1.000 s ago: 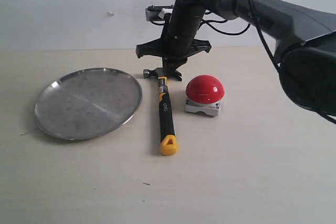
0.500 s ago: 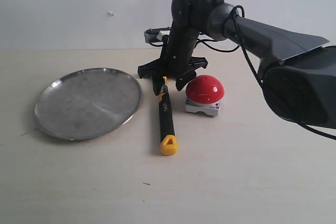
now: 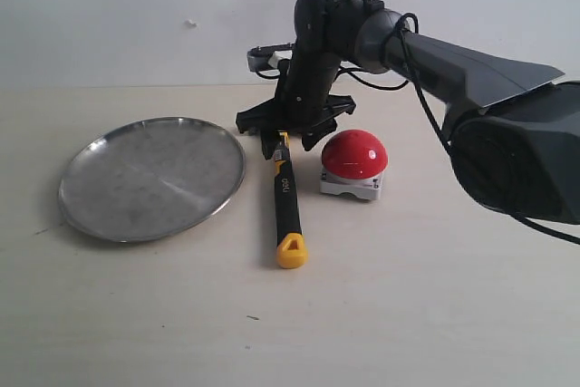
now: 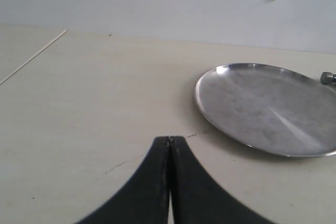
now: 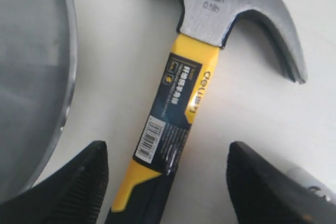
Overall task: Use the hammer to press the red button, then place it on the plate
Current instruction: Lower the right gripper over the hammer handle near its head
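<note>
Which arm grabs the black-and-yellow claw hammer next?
Right: right gripper open astride the handle of the black-and-yellow claw hammer; left gripper shut, off to the left of the round silver metal plate.

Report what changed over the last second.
The right gripper dropped lower over the hammer, just below its head, and opened; its jaws now straddle the handle without gripping it. The hammer, the red button and the plate stayed where they were.

My right gripper (image 3: 290, 145) is down now, dropped from above the head of the hammer (image 3: 287, 198) to straddle it. Its jaws were together a second ago and now stand wide, one finger each side of the handle just below the head. The arm leans lower too.
</note>
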Action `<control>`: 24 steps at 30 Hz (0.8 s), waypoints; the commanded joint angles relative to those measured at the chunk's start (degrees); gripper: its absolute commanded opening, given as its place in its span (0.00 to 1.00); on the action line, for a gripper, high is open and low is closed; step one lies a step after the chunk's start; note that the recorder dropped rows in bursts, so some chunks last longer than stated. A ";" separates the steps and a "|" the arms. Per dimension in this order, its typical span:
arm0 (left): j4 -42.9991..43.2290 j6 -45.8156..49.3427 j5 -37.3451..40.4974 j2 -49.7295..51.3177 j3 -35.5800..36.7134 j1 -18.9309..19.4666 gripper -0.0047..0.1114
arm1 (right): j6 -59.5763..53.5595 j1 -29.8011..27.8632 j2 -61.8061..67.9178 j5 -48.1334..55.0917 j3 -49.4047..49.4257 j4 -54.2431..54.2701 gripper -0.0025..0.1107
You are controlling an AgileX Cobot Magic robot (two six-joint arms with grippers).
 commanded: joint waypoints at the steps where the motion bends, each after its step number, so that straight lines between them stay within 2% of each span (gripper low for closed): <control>1: -0.33 0.05 -0.12 -0.37 -0.02 0.03 0.04 | 1.29 2.08 0.51 -1.52 -0.49 -4.76 0.58; 5: -0.33 0.05 -0.12 -0.37 -0.02 0.03 0.04 | 7.18 3.09 0.55 -1.89 -0.49 -10.54 0.58; 24: -0.33 0.05 -0.12 -0.37 -0.02 0.03 0.04 | 7.33 3.09 0.64 -1.82 -0.49 -9.38 0.57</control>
